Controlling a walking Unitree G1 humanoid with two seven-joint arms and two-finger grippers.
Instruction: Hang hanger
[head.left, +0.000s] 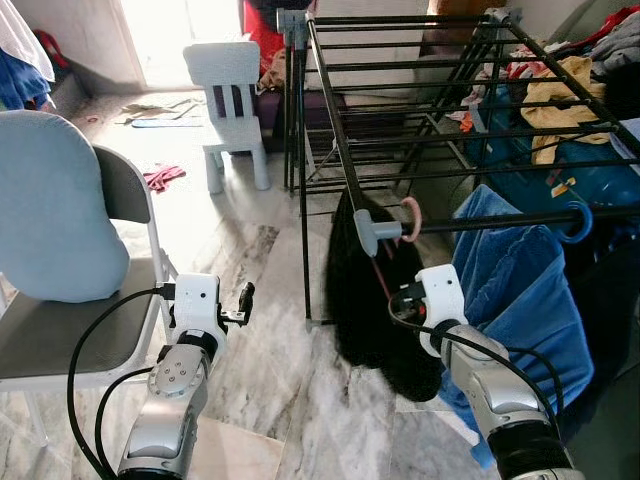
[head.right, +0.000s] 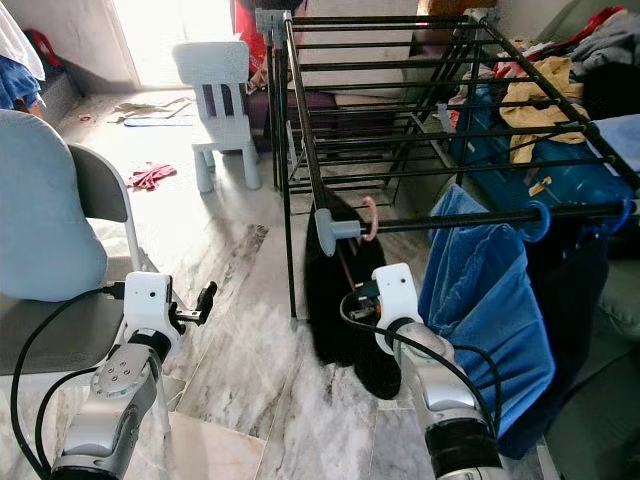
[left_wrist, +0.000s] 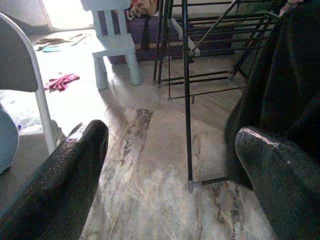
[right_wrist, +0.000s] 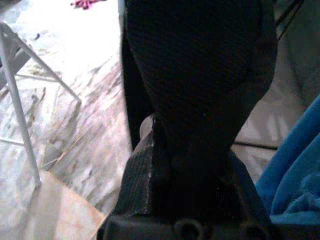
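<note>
The right hand (head.left: 395, 296) is raised against the black garment (head.left: 370, 300), and its fingers are pinched on that fabric, as the right wrist view shows. Just above this hand, the pink hanger (head.left: 411, 218) has its hook over the front rail of the drying rack (head.left: 340, 140), with the garment hanging below it. A blue towel (head.left: 520, 290) hangs beside the right hand, on its outer side. The left hand (head.left: 243, 303) hovers over the marble floor (head.left: 270, 370) with its fingers (left_wrist: 65, 180) spread apart, holding nothing. A grey chair (head.left: 60, 260) stands beside the left hand; a white chair (head.left: 232, 100) stands well beyond it.
</note>
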